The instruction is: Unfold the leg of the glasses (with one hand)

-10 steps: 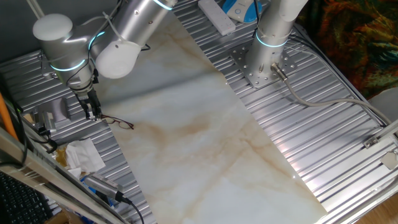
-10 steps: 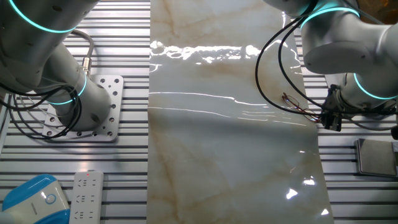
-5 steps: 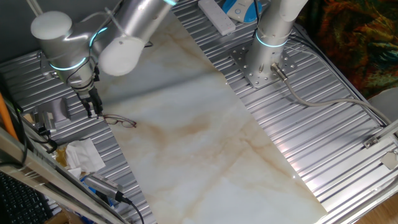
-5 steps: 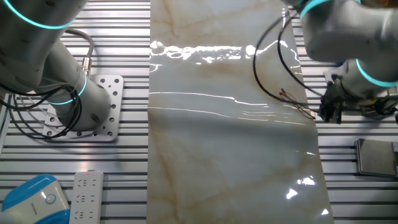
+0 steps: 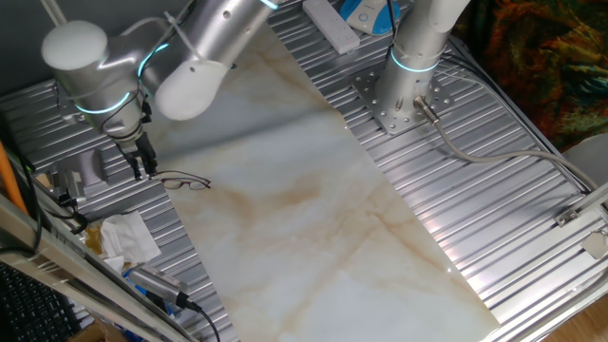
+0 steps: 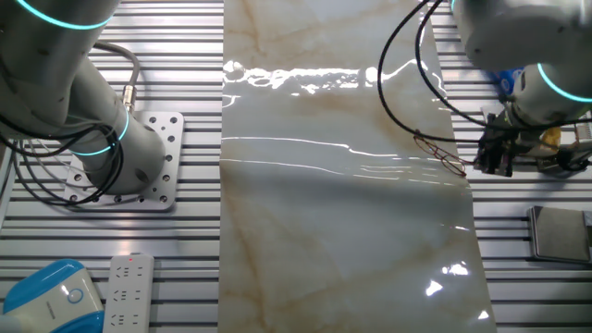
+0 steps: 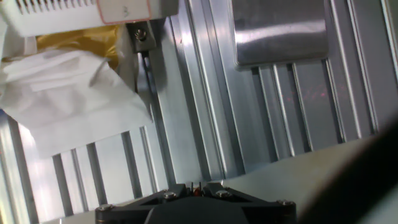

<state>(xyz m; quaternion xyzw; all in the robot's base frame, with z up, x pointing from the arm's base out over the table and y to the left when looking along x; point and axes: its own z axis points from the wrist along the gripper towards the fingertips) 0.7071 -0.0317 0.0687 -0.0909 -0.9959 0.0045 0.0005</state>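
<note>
One gripper (image 5: 140,171) pinched on glasses (image 5: 182,181) leg, at marble slab (image 5: 313,199) edge

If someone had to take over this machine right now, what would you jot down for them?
Tool: its fingers look closed together, apparently pinching the tip of one wire arm of the glasses.
Glasses: at the edge of the marble sheet, lenses held above the sheet, beside the ribbed metal table.
Done: one arm appears grasped and drawn outward.
Left: finish swinging that arm fully open, then release. The hand view barely shows the wire, so confirm the grip.
</note>
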